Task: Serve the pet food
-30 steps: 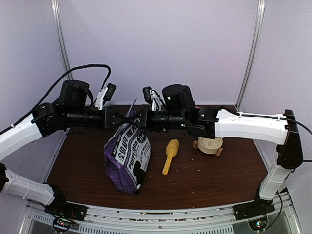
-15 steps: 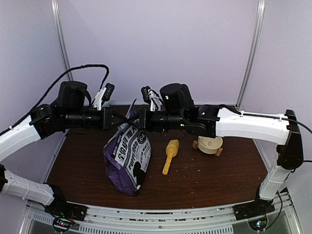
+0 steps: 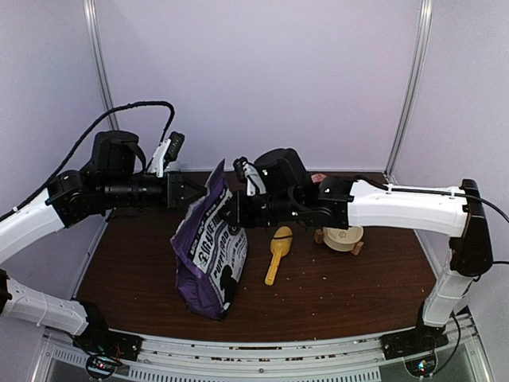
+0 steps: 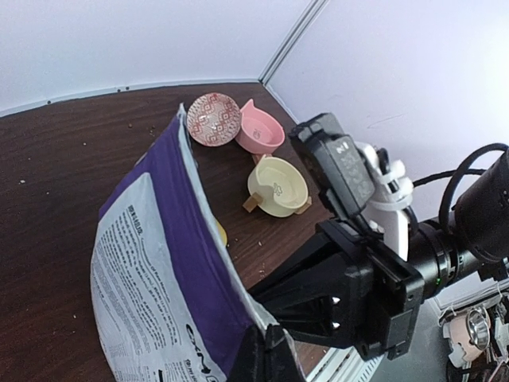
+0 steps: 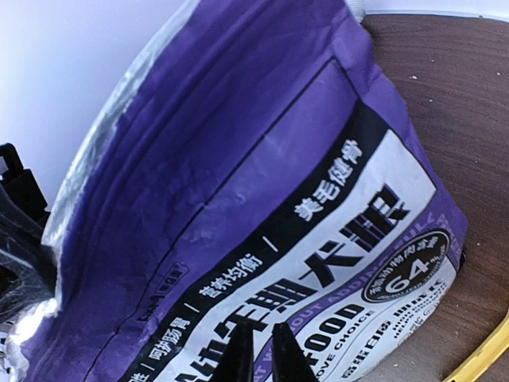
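three bowls (image 4: 266, 137) sit beyond the bag (image 4: 159, 263) the left gripper (image 4: 266, 352) pinches.

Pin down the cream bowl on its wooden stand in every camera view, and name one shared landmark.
Top external: cream bowl on its wooden stand, right of centre, partly under the right arm, right of the yellow plastic scoop.
Left wrist: upper centre, below the pink bowl.
Right wrist: not in view.
Shared landmark: the purple printed bag, in all three.
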